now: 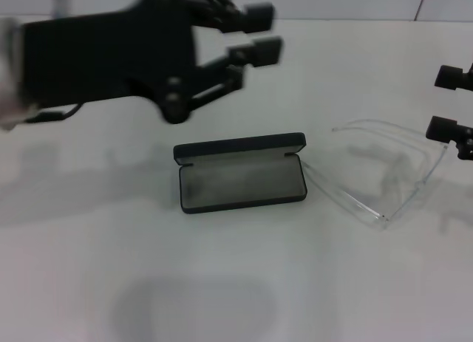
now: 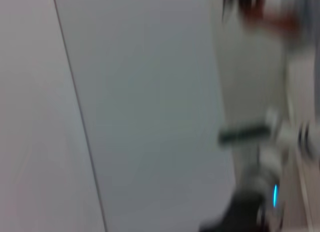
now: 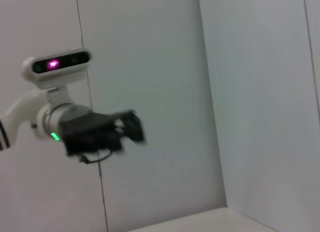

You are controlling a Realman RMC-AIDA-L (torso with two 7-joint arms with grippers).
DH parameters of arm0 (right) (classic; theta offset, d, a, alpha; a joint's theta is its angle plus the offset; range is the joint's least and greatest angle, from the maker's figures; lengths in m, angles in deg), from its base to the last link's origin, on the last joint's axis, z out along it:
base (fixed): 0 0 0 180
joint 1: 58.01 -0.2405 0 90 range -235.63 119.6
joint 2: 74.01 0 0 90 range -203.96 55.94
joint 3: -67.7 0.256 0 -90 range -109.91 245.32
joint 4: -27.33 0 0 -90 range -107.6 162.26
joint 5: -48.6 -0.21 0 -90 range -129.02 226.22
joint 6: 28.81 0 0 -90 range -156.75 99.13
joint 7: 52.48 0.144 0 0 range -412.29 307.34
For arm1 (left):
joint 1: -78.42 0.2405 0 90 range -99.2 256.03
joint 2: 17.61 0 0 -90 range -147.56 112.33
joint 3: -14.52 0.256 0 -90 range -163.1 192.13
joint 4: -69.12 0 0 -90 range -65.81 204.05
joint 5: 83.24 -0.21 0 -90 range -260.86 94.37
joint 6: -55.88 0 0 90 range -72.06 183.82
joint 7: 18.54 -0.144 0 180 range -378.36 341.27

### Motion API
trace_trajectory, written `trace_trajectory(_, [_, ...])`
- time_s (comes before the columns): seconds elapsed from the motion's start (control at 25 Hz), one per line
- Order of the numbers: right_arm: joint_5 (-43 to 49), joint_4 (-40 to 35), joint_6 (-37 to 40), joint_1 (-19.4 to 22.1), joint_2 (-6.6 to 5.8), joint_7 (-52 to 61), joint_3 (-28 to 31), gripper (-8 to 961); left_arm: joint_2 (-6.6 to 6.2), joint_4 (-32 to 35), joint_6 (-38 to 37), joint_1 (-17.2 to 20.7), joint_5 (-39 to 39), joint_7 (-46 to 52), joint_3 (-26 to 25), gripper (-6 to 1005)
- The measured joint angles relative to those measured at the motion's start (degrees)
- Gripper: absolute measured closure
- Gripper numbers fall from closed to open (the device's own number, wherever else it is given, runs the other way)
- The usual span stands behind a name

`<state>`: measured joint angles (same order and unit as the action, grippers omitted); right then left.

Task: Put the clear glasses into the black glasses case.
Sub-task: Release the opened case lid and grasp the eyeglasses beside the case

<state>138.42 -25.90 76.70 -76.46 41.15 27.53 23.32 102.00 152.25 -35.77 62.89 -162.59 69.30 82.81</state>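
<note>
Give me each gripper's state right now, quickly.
Left gripper: mostly closed, holding nothing, raised behind the open matte black glasses case.
Right gripper: open, empty, beside the transparent plastic glasses.

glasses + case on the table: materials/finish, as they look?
The clear glasses: likely colourless transparent plastic; the table shows straight through lens and thin arms. The black glasses case: looks like a rigid shell with a matte black outside, no glare; the inside is grey, probably a soft lining, though texture can't be made out.
</note>
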Motion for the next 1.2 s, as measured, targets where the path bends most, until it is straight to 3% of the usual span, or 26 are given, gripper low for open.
trace_trajectory(0.12, [0.2,0.0,-0.2,-0.1,-0.03,0.1,0.0,144,-0.04,-5.2,-3.9,2.9,6.2,-4.4,-2.5,752])
trace_trajectory(0.36, [0.7,-3.1,-1.4,-0.7,-0.73,3.1,0.1,144,-0.44,-14.8,-5.6,5.5,4.7,-5.7,-4.7,753])
trace_trajectory(0.52, [4.8,-12.6,-1.9,-1.9,-2.04,12.6,0.1,143,-0.46,-20.7,-10.4,5.7,2.7,-8.6,-6.8,709])
trace_trajectory(0.64, [11.0,-24.2,0.7,-3.7,-2.98,18.4,-0.7,156,-0.31,-24.5,-12.1,5.8,0.1,-10.4,-7.5,642])
trace_trajectory(0.68, [13.3,-28.3,2.7,-4.9,-3.25,19.9,-1.2,160,-0.32,-25.0,-12.3,5.8,-1.2,-10.3,-7.5,562])
trace_trajectory(0.76, [17.5,-35.0,5.8,-7.3,-3.28,22.8,-1.8,169,-0.24,-25.7,-12.8,5.8,-4.0,-10.5,-7.5,401])
trace_trajectory(0.8, [17.5,-35.0,5.8,-7.3,-3.28,22.8,-1.8,170,-0.13,-26.1,-13.0,5.8,-4.9,-10.7,-7.4,373])
trace_trajectory(0.84, [22.9,-41.7,7.7,-10.1,-3.2,26.5,-2.2,171,-0.04,-26.6,-13.1,5.8,-5.5,-11.1,-7.4,345])
trace_trajectory(0.96, [31.1,-48.2,10.6,-15.0,-3.38,29.7,-3.7,174,-0.02,-28.9,-13.2,5.7,-5.7,-11.9,-7.3,260])
trace_trajectory(1.2, [40.9,-55.8,14.6,-19.7,-2.43,30.8,-10.8,174,-0.13,-30.3,-13.3,5.9,-5.5,-12.4,-8.2,257])
